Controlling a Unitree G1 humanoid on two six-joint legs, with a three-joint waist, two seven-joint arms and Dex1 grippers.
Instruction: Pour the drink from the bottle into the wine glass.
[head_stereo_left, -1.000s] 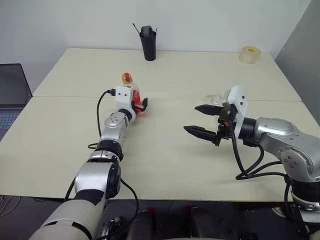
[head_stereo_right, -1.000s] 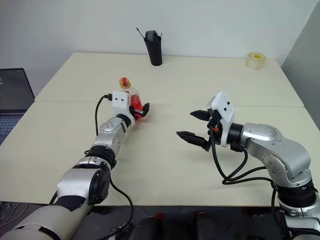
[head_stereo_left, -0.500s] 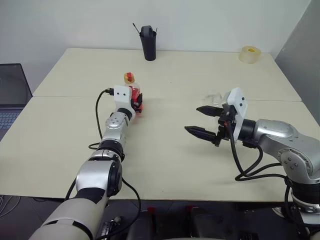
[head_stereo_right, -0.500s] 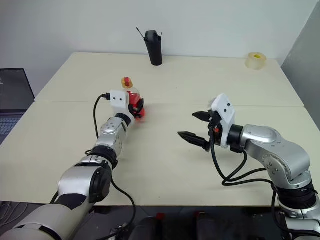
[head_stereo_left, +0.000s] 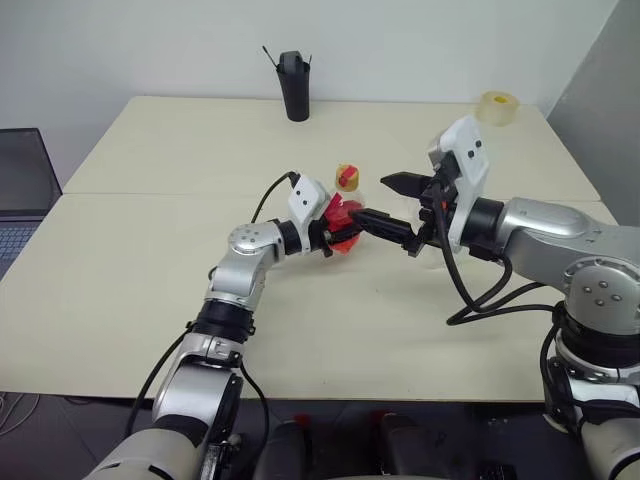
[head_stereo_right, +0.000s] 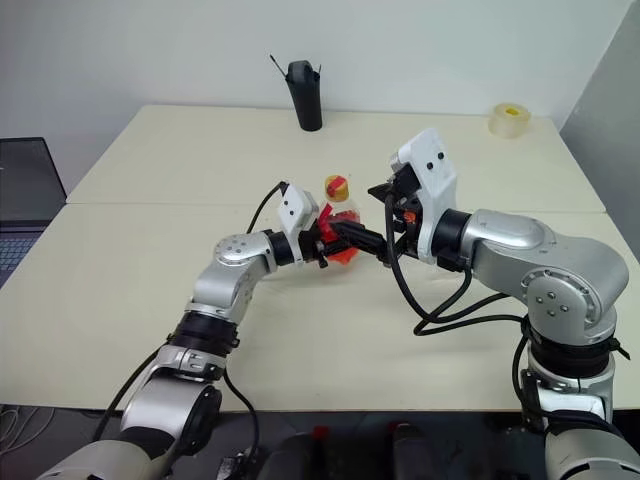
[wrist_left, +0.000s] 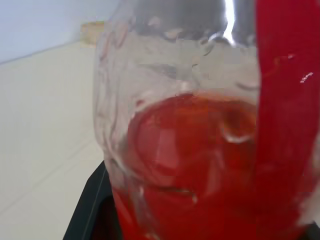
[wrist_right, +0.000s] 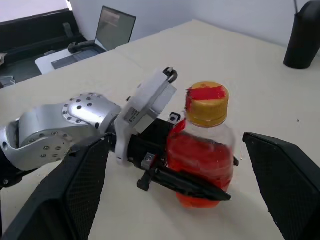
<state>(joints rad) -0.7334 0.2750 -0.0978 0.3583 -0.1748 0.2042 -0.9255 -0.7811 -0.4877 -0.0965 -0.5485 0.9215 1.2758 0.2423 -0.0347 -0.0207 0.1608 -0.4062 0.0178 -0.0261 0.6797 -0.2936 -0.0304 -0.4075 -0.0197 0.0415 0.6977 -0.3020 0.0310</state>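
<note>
**A:** Two pale tabletops pushed together make the surface (head_stereo_left: 130, 250), and mid-frame the left pincer (head_stereo_right: 335, 240) has its black fingers clamped round the body of the bottle (head_stereo_right: 343, 232). What does that say about progress?

**B:** That the pickup looks done, nothing more. The bottle is upright, near the middle of the surface, and appears to be held just clear of it, though I cannot be sure of a gap. The right pincer (head_stereo_left: 402, 202) faces it, fingers spread wide, still short of the bottle and holding nothing.

**A:** And the drink (wrist_right: 200, 160)?

**B:** All in the bottle, by the look of it: red-orange liquid fills the lower part of the body, clear plastic above. The yellow cap (wrist_right: 207, 103), crossed by a strip of red, sits on the neck, so I judge that no pouring can begin until it is off.

**A:** The wine glass?

**B:** I cannot make it out; the right arm covers the stretch of surface behind it. The black cup (head_stereo_left: 293, 85) and the tape roll (head_stereo_left: 499, 108) stand well apart at the far edge.

**A:** So what remains?

**B:** Nearly everything, in my reading: uncapping, carrying the bottle to the glass, tipping it.
</note>
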